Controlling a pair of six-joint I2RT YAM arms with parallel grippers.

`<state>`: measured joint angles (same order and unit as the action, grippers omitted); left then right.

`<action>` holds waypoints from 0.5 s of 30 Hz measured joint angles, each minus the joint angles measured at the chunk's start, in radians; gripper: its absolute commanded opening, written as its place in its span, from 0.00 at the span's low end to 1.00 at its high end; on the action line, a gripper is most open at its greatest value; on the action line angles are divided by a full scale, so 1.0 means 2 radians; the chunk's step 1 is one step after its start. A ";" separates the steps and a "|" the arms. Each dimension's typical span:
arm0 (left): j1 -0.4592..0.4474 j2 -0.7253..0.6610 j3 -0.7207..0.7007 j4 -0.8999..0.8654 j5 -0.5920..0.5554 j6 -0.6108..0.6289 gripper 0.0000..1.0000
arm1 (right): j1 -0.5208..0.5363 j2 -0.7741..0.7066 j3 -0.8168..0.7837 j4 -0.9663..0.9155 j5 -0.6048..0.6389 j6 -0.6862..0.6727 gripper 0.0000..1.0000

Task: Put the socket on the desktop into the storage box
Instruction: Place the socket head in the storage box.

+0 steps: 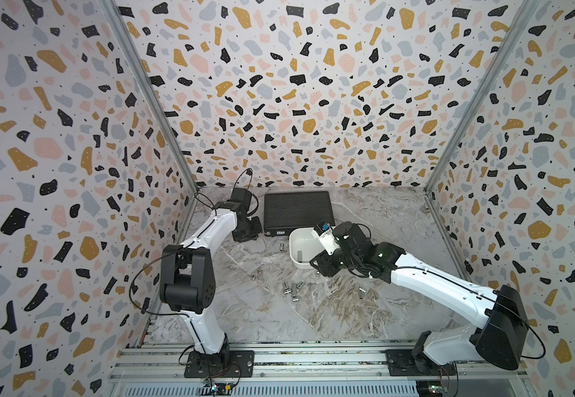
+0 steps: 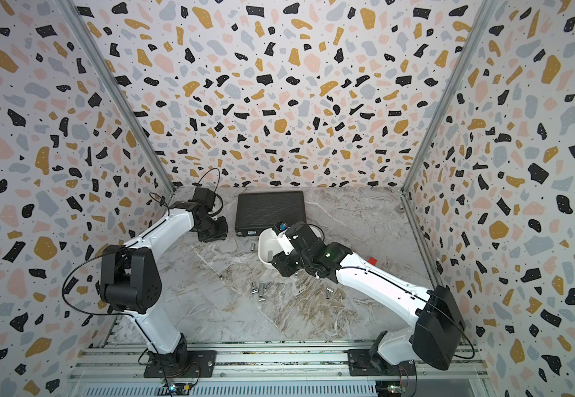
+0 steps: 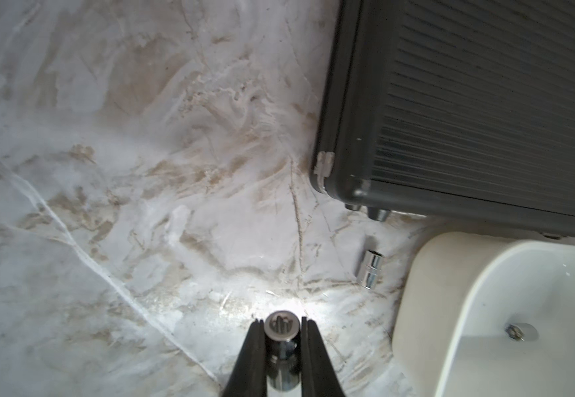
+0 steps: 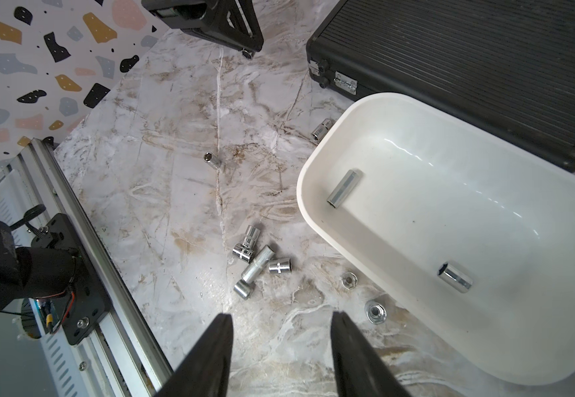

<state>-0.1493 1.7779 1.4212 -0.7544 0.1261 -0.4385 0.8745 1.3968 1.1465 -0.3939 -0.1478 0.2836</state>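
In the left hand (image 3: 282, 321) — a short chrome socket (image 3: 280, 332), splined mouth showing.

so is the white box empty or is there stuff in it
Not empty: in the right wrist view a slim socket and a thicker socket lie on their sides inside the white box.

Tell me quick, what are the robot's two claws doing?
Left gripper: shut on a socket.
Right gripper: open, holding nothing.

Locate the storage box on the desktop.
In both top views, the storage box sits on the desktop just in front of the black ribbed case, partly beneath the right arm.
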 measured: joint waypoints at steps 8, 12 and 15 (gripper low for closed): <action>-0.045 -0.033 -0.003 0.000 0.018 -0.007 0.00 | -0.016 -0.002 -0.002 0.001 -0.018 0.011 0.51; -0.068 -0.034 -0.003 0.000 0.021 -0.013 0.00 | -0.028 -0.012 -0.010 -0.001 -0.022 0.015 0.51; -0.084 -0.034 -0.002 0.000 0.023 -0.015 0.00 | -0.037 -0.023 -0.016 -0.002 -0.022 0.018 0.51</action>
<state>-0.3183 1.7092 1.4162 -0.7547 0.1715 -0.4694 0.8013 1.3499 1.1149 -0.3988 -0.1913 0.3187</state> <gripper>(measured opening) 0.152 0.512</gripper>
